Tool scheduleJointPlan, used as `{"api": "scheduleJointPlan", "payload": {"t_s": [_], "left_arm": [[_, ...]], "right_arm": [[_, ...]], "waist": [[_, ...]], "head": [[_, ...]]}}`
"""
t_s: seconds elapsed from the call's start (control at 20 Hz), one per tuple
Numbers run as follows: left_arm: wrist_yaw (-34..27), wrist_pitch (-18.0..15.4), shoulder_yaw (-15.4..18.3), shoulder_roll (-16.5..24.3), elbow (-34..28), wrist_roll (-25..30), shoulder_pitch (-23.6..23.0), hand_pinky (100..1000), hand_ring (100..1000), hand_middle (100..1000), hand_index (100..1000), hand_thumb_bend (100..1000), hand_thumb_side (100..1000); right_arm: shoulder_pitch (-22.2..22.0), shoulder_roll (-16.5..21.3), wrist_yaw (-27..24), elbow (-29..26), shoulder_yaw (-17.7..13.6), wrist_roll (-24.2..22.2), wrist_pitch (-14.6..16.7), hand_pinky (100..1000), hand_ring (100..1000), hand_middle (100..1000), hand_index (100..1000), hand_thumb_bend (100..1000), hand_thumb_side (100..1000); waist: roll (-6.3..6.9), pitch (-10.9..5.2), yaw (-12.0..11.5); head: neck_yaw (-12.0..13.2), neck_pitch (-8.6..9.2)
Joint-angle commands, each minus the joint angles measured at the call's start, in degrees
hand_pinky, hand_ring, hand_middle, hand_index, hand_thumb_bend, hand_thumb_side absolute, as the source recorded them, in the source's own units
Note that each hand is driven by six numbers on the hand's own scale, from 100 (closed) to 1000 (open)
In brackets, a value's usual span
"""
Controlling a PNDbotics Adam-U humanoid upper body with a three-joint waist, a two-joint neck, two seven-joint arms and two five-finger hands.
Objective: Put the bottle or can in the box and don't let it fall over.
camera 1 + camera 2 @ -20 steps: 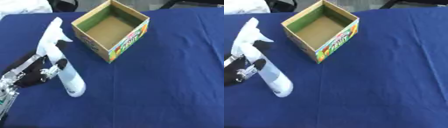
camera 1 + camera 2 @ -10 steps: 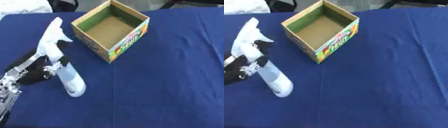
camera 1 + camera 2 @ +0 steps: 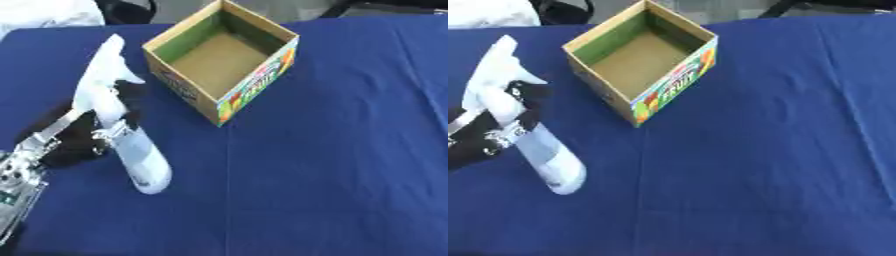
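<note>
Item: white spray bottle [image 3: 122, 125], standing upright on the blue table [image 3: 350, 165] toward its left edge, long axis running from the trigger head at the top down to the rounded base, with my left hand [image 3: 492, 131] open at its neck and upper body. Destination: open cardboard box [image 3: 223, 60], upright, empty as far as I can see, just beyond and to the right of the bottle's head, toward the far edge. My right hand shows in neither view; the left is plainly nearer.

Left robot hand [image 3: 74, 142]: black fingers and palm, silver metal links; silver wrist housing, small green marking.
</note>
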State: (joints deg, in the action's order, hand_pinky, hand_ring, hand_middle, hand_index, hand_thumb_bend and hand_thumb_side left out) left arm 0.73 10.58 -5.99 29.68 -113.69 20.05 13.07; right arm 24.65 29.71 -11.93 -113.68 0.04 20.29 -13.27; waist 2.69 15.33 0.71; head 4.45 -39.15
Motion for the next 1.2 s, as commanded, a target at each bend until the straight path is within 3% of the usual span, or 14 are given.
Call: {"api": "scheduleJointPlan", "payload": {"t_s": [0.05,0.45,0.7,1.2], "left_arm": [[-0.5,1.0,-0.1,0.5,-0.9,-0.2,0.6,1000,1000,1000,870,142,653],[-0.3,3.1,-1.0,0.4,-0.9,0.3,0.0,1000,1000,1000,892,160,697],[1.8,2.9,-1.5,0.5,-0.9,1.6,-0.3,1000,1000,1000,913,223,661],[5.5,3.3,-2.1,0.7,-0.9,2.5,-1.1,1000,1000,1000,906,242,659]], "right_arm": [[0.7,1.3,-0.4,-0.9,-0.3,-0.2,0.0,1000,950,1000,962,100,470],[0.8,1.2,-0.5,-0.9,-0.2,-0.2,0.0,1000,949,1000,962,100,470],[0.9,1.2,-0.5,-0.9,-0.2,-0.3,0.0,1000,949,1000,962,100,470],[0.9,1.2,-0.6,-0.9,-0.1,-0.3,0.0,1000,949,1000,962,100,470]], "waist": [[-0.12,-0.81,0.0],[-0.1,-0.86,0.0],[-0.08,-0.84,0.0],[-0.09,-0.83,0.1]], "head": [[0.2,0.57],[0.2,0.62],[0.2,0.59],[0.3,0.76]]}}
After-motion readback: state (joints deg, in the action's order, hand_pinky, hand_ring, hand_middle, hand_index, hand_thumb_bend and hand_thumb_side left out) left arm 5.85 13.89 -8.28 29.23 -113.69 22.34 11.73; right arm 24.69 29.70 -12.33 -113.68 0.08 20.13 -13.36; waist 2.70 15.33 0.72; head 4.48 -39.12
